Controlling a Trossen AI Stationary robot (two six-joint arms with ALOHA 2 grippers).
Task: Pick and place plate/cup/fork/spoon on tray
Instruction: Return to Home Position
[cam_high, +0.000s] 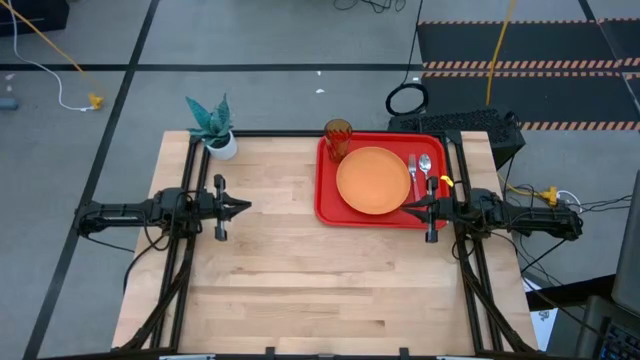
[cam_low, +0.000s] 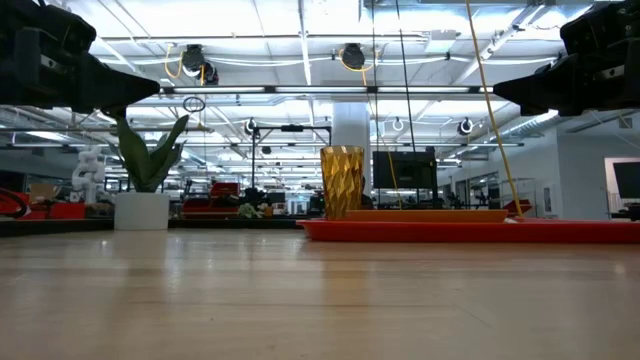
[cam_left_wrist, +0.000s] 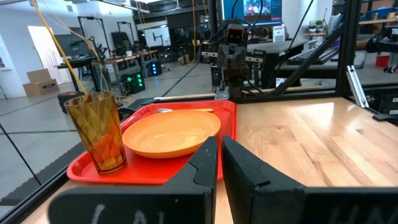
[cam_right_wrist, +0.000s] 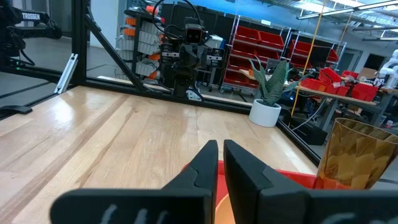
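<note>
Everything the task names lies on the red tray (cam_high: 325, 203), at the right side of the desk (cam_high: 300, 280). The orange plate (cam_high: 373, 180) fills the tray's middle. The amber cup (cam_high: 337, 138) stands upright in one corner, just beside the plate's rim. The fork (cam_high: 411, 168) and spoon (cam_high: 426, 165) lie side by side on the plate's other flank, the spoon outermost.

By my judgement the plate is light, stiff plastic and would be best pinched at its raised rim. The cup looks thin-walled and easy to tip (its faceted wall should give some bite), so it should be held across the body, near the top. The cutlery lies flat and slim, and its coloured handles offer more purchase than the slick metal ends.

The right pincer (cam_high: 409, 208) hangs raised over the tray's edge, its tips just beside the plate's rim, with the fork and spoon close alongside. Its fingers are drawn nearly together and grip nothing. The left pincer (cam_high: 244, 207) is in the same state. It hovers over bare desk, well apart from the tray and pointing toward it, near the potted plant (cam_high: 213, 128).
</note>
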